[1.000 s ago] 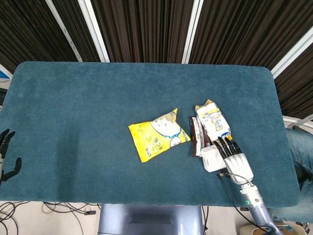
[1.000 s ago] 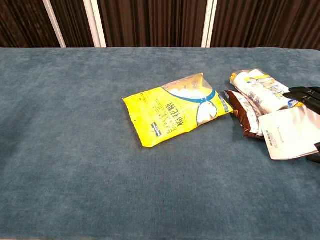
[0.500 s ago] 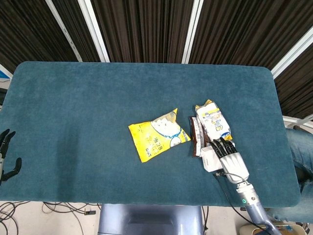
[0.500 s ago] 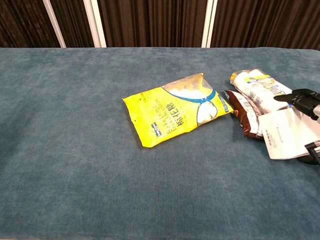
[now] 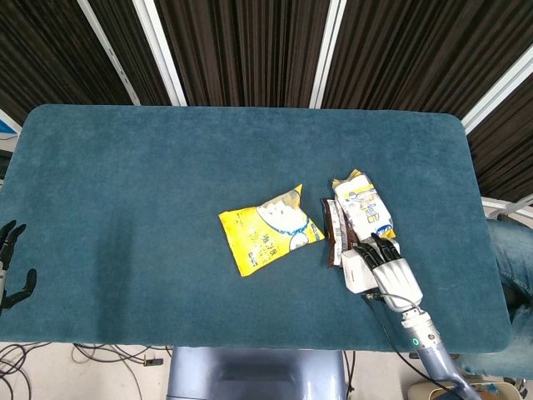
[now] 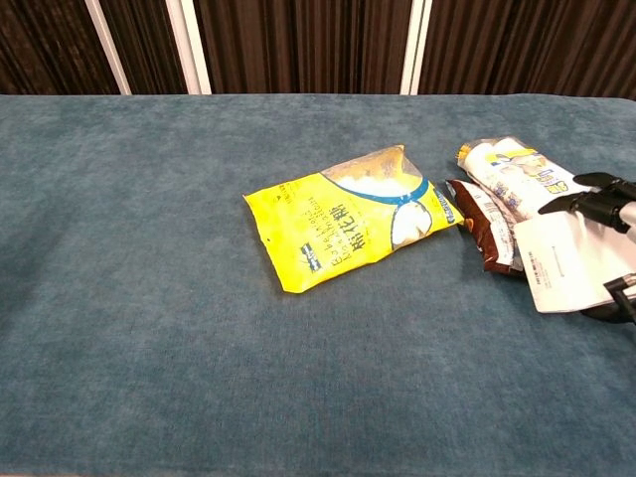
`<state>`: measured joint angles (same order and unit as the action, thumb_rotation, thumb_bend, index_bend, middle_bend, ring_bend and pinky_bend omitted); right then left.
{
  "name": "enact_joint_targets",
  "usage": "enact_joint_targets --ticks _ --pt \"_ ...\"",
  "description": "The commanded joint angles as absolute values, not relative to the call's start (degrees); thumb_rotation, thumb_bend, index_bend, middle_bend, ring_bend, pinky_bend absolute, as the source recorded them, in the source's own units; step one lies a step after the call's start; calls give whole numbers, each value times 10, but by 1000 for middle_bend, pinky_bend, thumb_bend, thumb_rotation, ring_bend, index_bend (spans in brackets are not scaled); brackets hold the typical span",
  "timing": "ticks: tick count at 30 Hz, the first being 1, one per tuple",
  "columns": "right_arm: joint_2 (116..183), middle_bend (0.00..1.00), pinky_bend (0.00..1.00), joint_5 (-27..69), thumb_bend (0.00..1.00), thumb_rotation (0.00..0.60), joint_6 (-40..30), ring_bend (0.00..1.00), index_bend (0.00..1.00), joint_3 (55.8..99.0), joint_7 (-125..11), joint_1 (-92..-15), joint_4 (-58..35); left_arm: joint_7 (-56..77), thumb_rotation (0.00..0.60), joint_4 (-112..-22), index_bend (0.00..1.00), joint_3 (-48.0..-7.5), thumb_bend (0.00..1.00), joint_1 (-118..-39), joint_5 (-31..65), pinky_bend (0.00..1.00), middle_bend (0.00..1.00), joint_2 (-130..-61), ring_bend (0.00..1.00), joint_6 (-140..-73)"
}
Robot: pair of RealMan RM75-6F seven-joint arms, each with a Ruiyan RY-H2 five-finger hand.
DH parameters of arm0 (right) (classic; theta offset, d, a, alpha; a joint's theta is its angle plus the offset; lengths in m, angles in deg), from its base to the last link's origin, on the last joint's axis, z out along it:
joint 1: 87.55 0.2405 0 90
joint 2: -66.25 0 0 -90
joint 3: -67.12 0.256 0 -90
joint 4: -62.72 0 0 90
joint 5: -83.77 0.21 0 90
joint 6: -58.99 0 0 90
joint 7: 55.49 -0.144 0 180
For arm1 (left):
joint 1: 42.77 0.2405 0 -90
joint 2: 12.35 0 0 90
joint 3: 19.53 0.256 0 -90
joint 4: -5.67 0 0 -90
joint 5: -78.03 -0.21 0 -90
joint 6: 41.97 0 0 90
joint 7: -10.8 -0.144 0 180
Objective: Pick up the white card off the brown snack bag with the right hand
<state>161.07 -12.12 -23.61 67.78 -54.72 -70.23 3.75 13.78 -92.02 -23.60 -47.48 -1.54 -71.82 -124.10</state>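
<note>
The white card (image 6: 568, 264) lies with its left edge over the near end of the brown snack bag (image 6: 483, 229), at the table's right. My right hand (image 6: 608, 235) grips the card: dark fingers (image 6: 592, 200) curl over its far edge and the thumb sits at its near right corner. The card looks slightly tilted up off the cloth. In the head view the right hand (image 5: 391, 272) covers the right part of the card (image 5: 356, 272), just below the brown bag (image 5: 335, 236). My left hand (image 5: 10, 268) hangs off the table's left edge, fingers apart and empty.
A yellow snack bag (image 6: 343, 221) lies mid-table, left of the brown bag. A white and yellow packet (image 6: 511, 178) lies against the brown bag's far right side. The blue cloth table (image 5: 150, 192) ends close behind the right hand at the front edge.
The right hand's fingers have curled in over the card's far edge. The card has shifted slightly left and tipped up. The bags have not moved.
</note>
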Motion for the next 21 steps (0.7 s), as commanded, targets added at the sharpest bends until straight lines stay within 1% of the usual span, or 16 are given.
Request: enact_joint_targets --ticks 1,5,9,13,14,16,21 --pt "1590 265 158 -131 254 600 -257 0 231 679 -558 -703 9 136 600 -923 10 -236 469 -475 -15 11 0 -717 30 -1241" --pt "1554 266 158 -144 256 600 -283 0 235 682 -550 -704 -41 136 600 -925 10 -236 469 -475 -15 10 0 -716 30 -1241" --pt "1504 266 158 -158 257 600 -300 0 235 683 -553 -704 -116 135 600 -926 10 -236 469 -475 -15 10 0 -715 30 -1240" --pt "1441 266 158 -177 256 600 -319 0 235 689 -551 -701 -197 135 600 -924 10 -235 469 -475 -16 11 0 -716 30 -1241" --pt "1411 266 158 -193 256 600 -338 0 235 699 -554 -698 -231 136 600 -924 10 -235 469 -474 -15 11 0 -716 30 -1241" --pt "1367 266 158 -197 257 600 -333 0 235 698 -555 -696 -277 136 600 -924 10 -235 469 -474 -16 11 0 -716 30 -1241" --pt "1322 266 158 -200 256 600 -330 0 235 700 -549 -698 -325 136 600 -925 10 -235 469 -475 -15 10 0 -716 30 -1241"
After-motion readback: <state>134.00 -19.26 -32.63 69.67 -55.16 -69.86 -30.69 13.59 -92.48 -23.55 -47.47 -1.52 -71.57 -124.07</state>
